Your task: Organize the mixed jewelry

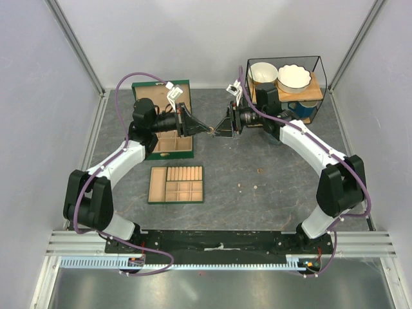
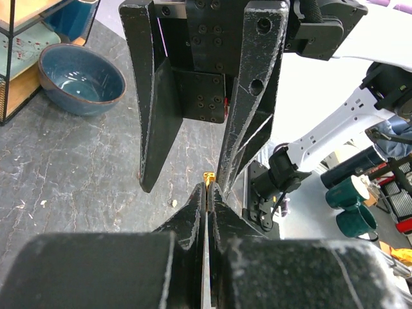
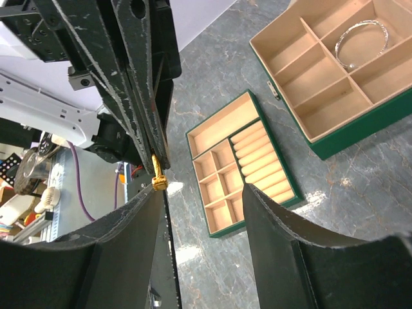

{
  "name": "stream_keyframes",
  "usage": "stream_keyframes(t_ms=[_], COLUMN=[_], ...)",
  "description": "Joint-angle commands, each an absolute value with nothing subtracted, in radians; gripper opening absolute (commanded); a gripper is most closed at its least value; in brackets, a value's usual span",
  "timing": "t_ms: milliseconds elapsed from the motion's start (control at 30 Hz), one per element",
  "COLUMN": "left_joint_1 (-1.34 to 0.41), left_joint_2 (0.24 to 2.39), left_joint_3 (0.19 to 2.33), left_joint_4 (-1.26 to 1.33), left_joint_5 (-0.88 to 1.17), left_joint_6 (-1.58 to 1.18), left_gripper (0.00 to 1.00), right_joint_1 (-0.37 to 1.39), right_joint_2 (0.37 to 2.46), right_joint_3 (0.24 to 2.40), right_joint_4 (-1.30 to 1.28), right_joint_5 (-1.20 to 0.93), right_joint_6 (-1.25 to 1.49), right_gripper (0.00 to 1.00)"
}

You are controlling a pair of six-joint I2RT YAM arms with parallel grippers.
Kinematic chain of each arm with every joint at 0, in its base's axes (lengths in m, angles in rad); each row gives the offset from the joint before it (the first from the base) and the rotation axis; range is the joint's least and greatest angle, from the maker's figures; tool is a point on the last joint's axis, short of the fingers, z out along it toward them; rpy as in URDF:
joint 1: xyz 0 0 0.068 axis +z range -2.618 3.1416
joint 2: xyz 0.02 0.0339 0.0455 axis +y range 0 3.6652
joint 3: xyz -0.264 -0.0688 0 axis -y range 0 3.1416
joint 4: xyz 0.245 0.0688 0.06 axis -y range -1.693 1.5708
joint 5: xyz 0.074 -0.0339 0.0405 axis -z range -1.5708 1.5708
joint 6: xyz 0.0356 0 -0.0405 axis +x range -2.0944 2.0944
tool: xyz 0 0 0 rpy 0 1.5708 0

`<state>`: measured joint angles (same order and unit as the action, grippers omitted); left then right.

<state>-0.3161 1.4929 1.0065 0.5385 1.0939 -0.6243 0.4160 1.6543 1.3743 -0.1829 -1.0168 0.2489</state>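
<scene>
My left gripper (image 2: 207, 188) is shut on a tiny gold jewelry piece (image 2: 208, 177), which sticks out past its fingertips, held in the air over the table middle (image 1: 210, 131). My right gripper (image 3: 203, 190) faces it tip to tip with its jaws open. The gold piece (image 3: 156, 175) sits right at the tip of one of the right fingers (image 3: 132, 219); I cannot tell if they touch. A silvery wire bangle (image 3: 360, 44) lies in a compartment of the green box (image 3: 335, 138). Tiny loose bits (image 1: 255, 187) lie on the table on the right.
A green tray with tan compartments (image 1: 158, 183) lies in front of the green box (image 1: 154, 89). A wire shelf with white bowls (image 1: 286, 84) stands at the back right. A blue bowl (image 2: 82, 77) sits on the table beside it.
</scene>
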Motion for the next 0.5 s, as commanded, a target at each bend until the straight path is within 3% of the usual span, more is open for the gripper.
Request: stream_keyframes(t_ms=[0, 467], left_joint_1=[-0.316, -0.316], left_joint_2=[1.503, 1.505], left_joint_3=[0.999, 0.982], left_joint_4=[0.592, 0.588], left_joint_5=[1.134, 1.108], left_joint_6=[-0.660, -0.652], left_gripper=[0.02, 0.02], right_joint_1=[0.417, 0.416], right_joint_2=[1.634, 1.592], right_joint_3=[1.347, 1.347], right_joint_4=[-0.064, -0.046], right_joint_5=[-1.094, -1.062], right_joint_6=[0.279, 0.288], right_gripper=[0.62, 0.52])
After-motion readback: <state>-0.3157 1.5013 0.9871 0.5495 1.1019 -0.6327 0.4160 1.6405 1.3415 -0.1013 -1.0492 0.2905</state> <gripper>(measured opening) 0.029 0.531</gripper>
